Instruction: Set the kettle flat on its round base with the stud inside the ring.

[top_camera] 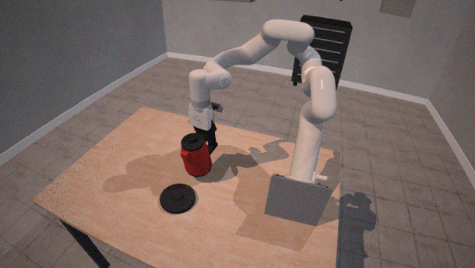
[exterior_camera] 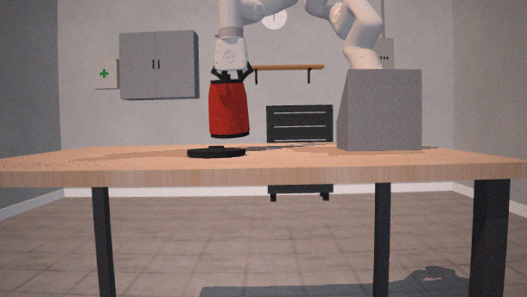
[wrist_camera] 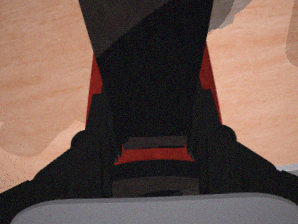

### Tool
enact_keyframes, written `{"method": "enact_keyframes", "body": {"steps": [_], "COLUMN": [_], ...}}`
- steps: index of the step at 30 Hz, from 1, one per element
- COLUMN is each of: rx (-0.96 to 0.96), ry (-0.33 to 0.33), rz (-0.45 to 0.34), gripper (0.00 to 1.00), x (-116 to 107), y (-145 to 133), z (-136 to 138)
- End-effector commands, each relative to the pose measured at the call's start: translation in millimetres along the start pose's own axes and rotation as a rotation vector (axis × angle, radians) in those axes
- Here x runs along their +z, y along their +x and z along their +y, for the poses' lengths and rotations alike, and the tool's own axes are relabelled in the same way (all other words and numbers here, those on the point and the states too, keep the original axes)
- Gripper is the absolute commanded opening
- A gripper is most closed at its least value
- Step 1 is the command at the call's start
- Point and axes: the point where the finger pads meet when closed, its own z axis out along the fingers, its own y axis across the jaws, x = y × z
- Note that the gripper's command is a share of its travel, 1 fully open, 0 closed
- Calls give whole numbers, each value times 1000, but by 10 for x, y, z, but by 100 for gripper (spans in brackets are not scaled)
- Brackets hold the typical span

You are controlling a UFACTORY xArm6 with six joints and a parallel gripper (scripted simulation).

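Observation:
The red kettle (top_camera: 195, 156) with a black lid hangs in the air above the table, close to upright; it also shows in the exterior view (exterior_camera: 228, 109). My gripper (top_camera: 210, 141) is shut on the kettle's black handle, which fills the wrist view (wrist_camera: 148, 76); the gripper also shows above the kettle in the exterior view (exterior_camera: 230, 75). The round black base (top_camera: 177, 198) lies flat on the table with its stud up, nearer the front edge than the kettle. In the exterior view the base (exterior_camera: 216, 152) lies below the kettle and a little to its left, with a clear gap between them.
The arm's grey pedestal (top_camera: 297, 199) stands on the right part of the table, also seen in the exterior view (exterior_camera: 379, 110). A black drawer unit (exterior_camera: 299, 123) stands on the floor behind the table.

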Motion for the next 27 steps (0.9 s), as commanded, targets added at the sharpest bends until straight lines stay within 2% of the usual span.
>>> {"method": "enact_keyframes", "body": {"steps": [1, 27], "rx": [1, 1], "ry": [3, 3], "rz": [-1, -1], "gripper": [0, 0], "x": [-13, -14], "y": [-183, -966], "z": [-8, 20]}}
